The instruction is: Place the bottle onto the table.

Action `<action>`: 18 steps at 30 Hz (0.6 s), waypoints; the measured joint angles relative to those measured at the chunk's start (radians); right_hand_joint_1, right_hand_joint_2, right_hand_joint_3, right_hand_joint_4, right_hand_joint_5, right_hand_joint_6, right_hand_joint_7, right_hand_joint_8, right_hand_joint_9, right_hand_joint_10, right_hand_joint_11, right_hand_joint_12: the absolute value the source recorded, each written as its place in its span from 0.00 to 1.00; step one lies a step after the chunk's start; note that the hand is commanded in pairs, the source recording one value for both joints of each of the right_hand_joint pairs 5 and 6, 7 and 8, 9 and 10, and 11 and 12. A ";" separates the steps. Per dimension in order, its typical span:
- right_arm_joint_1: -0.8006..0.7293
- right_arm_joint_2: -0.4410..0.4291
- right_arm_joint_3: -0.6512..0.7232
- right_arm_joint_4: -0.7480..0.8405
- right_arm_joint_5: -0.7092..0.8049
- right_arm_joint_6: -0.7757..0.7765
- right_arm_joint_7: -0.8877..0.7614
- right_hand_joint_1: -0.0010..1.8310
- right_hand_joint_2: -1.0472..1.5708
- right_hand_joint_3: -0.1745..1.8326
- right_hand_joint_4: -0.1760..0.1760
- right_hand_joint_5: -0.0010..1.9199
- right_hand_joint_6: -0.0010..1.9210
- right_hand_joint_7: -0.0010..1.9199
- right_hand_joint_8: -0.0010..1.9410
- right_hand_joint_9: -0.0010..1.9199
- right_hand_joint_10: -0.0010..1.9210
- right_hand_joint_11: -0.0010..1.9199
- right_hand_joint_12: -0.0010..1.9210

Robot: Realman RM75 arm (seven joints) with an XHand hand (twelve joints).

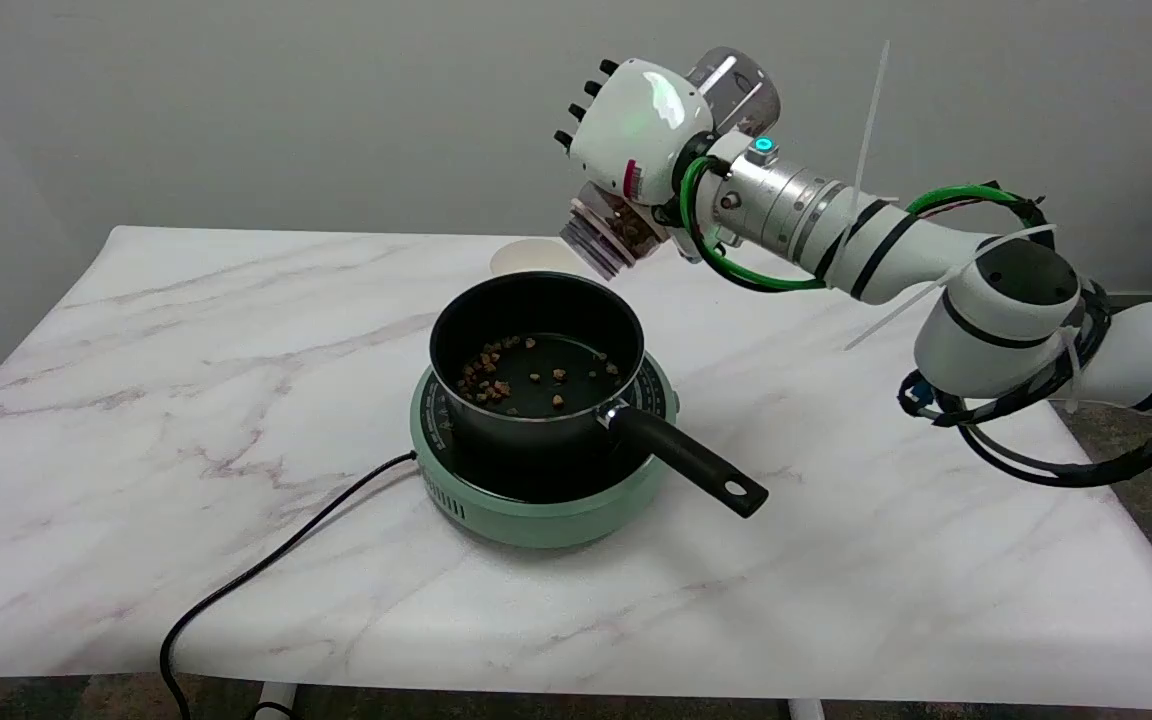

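Bottle [626, 215] — tipped, clasped by right hand [636, 125], upper centre of frame, above pot [536, 345]. Not yet set on table [186, 330] — placing remains.

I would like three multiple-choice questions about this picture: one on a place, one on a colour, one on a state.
1. Where does the black saucepan with brown bits inside stand?
A. on the round green hotplate
B. on the bare marble table
C. on the floor

2. What colour is the hotplate's cord?
A. white
B. black
C. red

3. How is the clear plastic bottle held by the right robot hand?
A. upright
B. lying on the table
C. tilted, mouth down, in the air

Answers: 1 A, the pan sits on the hotplate. 2 B, the cord on the white marble table is dark. 3 C, its mouth points down toward the pan.
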 measured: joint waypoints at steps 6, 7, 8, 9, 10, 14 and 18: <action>-0.005 0.000 0.000 0.001 -0.006 0.000 0.002 0.81 0.66 0.48 0.50 0.80 0.80 0.73 0.72 0.63 0.63 0.55 0.55; -0.007 0.000 0.000 0.002 -0.006 0.000 0.002 0.81 0.66 0.48 0.50 0.80 0.80 0.73 0.72 0.63 0.63 0.55 0.55; -0.009 -0.001 0.000 0.002 -0.005 0.000 0.004 0.81 0.66 0.48 0.50 0.80 0.80 0.73 0.72 0.63 0.63 0.55 0.55; -0.012 -0.001 0.000 0.002 -0.003 0.000 0.006 0.81 0.66 0.48 0.50 0.80 0.80 0.73 0.72 0.63 0.63 0.55 0.55; -0.015 -0.002 0.000 0.002 -0.001 0.000 0.008 0.81 0.66 0.48 0.50 0.80 0.80 0.73 0.72 0.63 0.63 0.55 0.55; -0.026 -0.004 0.001 0.002 0.010 0.000 0.015 0.81 0.66 0.48 0.50 0.79 0.79 0.72 0.72 0.63 0.63 0.55 0.55; -0.036 -0.005 0.007 0.003 0.027 0.000 0.021 0.81 0.66 0.48 0.50 0.79 0.79 0.72 0.71 0.63 0.63 0.55 0.55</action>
